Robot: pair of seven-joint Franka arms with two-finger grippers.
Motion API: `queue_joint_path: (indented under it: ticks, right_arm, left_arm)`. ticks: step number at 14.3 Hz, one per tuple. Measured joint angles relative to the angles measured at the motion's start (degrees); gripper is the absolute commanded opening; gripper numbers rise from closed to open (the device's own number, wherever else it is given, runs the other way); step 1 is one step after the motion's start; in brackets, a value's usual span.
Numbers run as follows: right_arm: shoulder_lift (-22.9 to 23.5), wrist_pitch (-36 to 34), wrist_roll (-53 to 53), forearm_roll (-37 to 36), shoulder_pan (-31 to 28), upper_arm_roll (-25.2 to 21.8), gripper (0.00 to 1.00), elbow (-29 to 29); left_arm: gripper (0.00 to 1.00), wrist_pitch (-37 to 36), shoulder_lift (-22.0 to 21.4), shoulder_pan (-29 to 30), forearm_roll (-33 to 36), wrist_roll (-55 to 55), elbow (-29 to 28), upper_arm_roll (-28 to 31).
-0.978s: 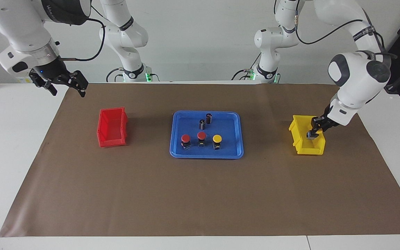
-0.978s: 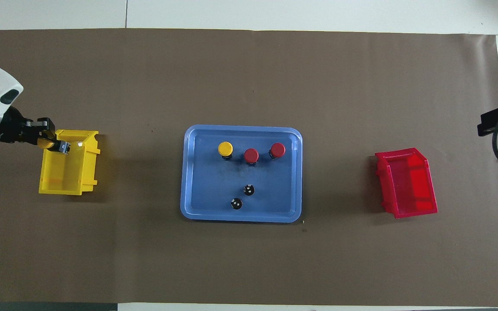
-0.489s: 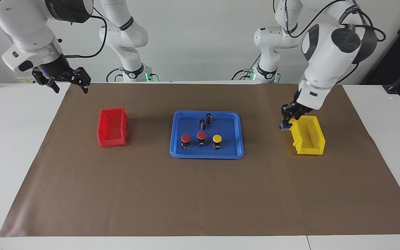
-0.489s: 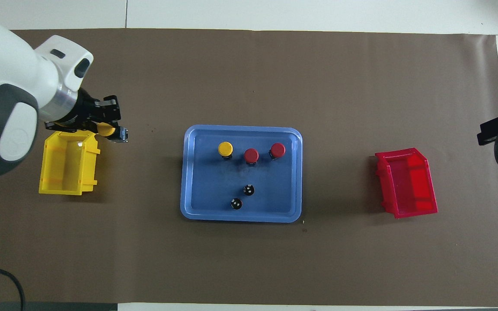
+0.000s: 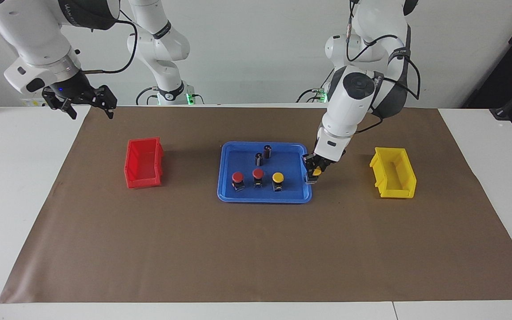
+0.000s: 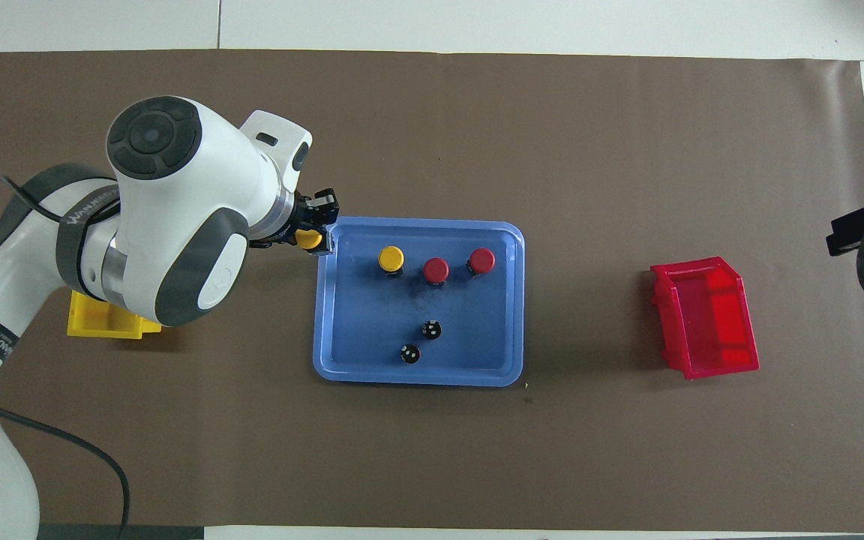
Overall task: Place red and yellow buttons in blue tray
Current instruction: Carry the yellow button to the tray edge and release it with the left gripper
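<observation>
Left end effector with yellow button over blue tray rim.

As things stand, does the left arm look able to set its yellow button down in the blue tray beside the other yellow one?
Probably yes. The left gripper, shut on a yellow button, hangs over the blue tray rim, and the floor between there and the yellow button in the tray looks bare.

A white table covered by a brown mat stands before a plain white wall.
</observation>
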Motion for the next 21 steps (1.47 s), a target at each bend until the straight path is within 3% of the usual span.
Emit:
queue_joint_path:
  ticks: [9,10,11,14,18,19,21]
  right_arm:
    - [0.0,0.0,-0.14,0.04,0.44,0.37,1.0,-0.02]
    - [0.0,0.06,-0.14,0.04,0.44,0.37,1.0,-0.02]
    - [0.0,0.2,-0.14,0.04,0.44,0.37,1.0,-0.02]
    - [0.0,0.33,-0.14,0.05,0.38,0.34,1.0,-0.02]
    - [0.0,0.38,-0.14,0.05,0.34,0.21,1.0,-0.02]
    - [0.0,0.4,-0.14,0.05,0.34,0.2,1.0,-0.02]
    - [0.0,0.45,-0.14,0.05,0.33,0.2,1.0,-0.02]
  left_arm:
    - [0.02,6.09,1.74,-2.95,0.56,-2.85,-6.58,-0.34]
    - [0.04,6.19,1.77,-2.9,0.61,-2.85,-7.06,-0.28]
    - [0.13,6.28,1.78,-2.86,0.64,-2.85,-7.4,-0.24]
    - [0.2,6.55,1.77,-2.85,0.66,-2.81,-7.64,-0.23]
    - [0.23,7.0,1.77,-2.84,0.68,-2.81,-7.7,-0.23]
    - [0.28,7.46,1.77,-2.84,0.69,-2.81,-7.79,-0.22]
    - [0.46,7.89,1.76,-2.86,0.69,-2.81,-8.04,-0.25]
